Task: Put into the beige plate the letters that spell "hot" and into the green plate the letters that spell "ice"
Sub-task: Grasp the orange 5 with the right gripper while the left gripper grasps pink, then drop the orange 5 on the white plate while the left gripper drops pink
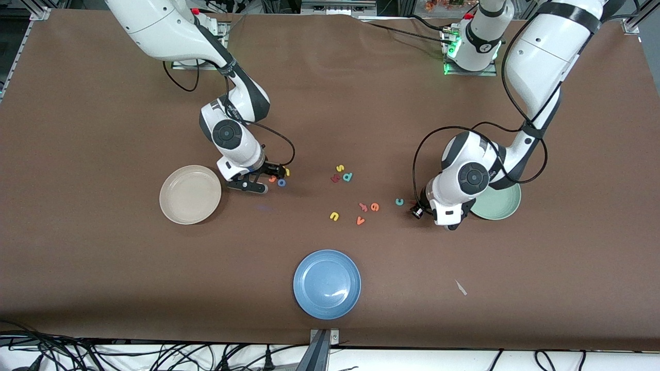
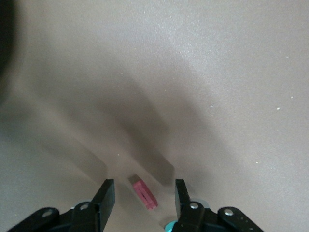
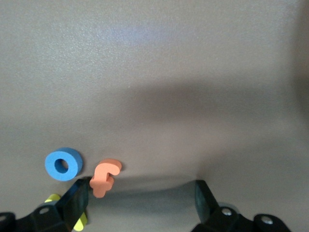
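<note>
Brown worktop (image 1: pixel 330 93), both plates bare: nothing sorted yet. My left claw (image 2: pixel 145 198), half-wide, straddles the dark red i (image 2: pixel 145 195) beside the green plate (image 1: pixel 502 206). My right claw (image 3: pixel 140 195), wide, sits by the orange t (image 3: pixel 104 178) and blue o (image 3: pixel 63 164), near the beige plate (image 1: pixel 190 194).

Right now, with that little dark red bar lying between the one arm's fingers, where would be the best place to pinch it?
Probably across its narrow width, at mid-length, coming straight down from above. The dark red i is a short flat bar lying on the brown table, so its two long edges give flat faces. The left gripper already straddles it, fingers apart, though the bar lies slanted between them, so a slight wrist turn might square the grip.
</note>
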